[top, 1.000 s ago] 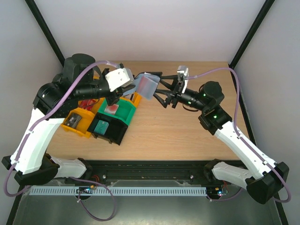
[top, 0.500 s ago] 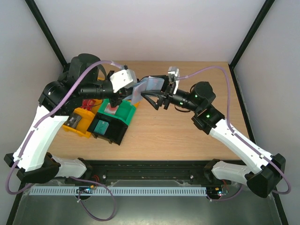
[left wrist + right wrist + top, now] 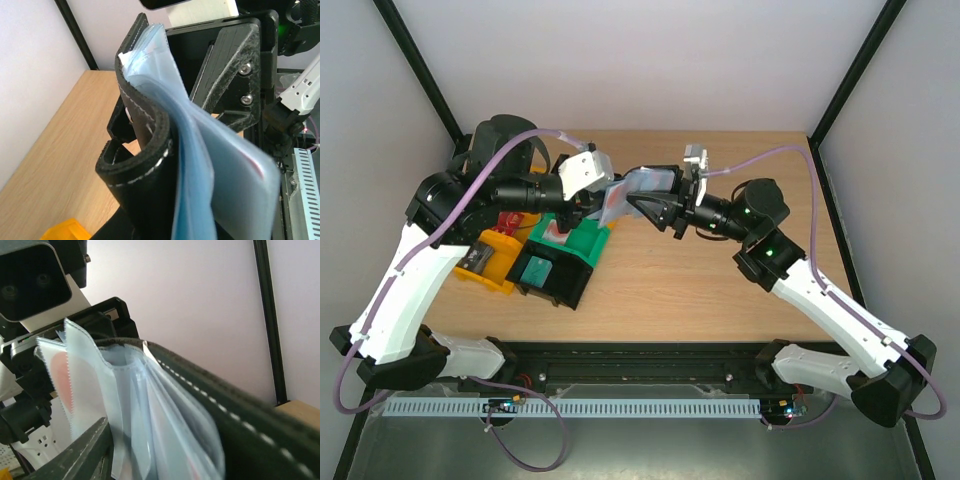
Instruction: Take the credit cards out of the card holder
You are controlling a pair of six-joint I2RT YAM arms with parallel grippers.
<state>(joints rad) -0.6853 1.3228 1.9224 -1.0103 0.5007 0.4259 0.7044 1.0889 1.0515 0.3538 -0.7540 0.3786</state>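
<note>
- The card holder (image 3: 638,188) is clamped in the closed left end effector (image 3: 595,200).
- The right end effector (image 3: 658,205) sits at the pockets; its grip cannot be told.
- Credit cards (image 3: 59,374) are still pocketed; removal is pending.

I can read no text, brand, number or sign from here. The card holder (image 3: 145,170) shows only plain black leather, white stitching and clear, bluish plastic pockets. The pink card (image 3: 60,371) inside its clear pocket is too blurred to read.
</note>
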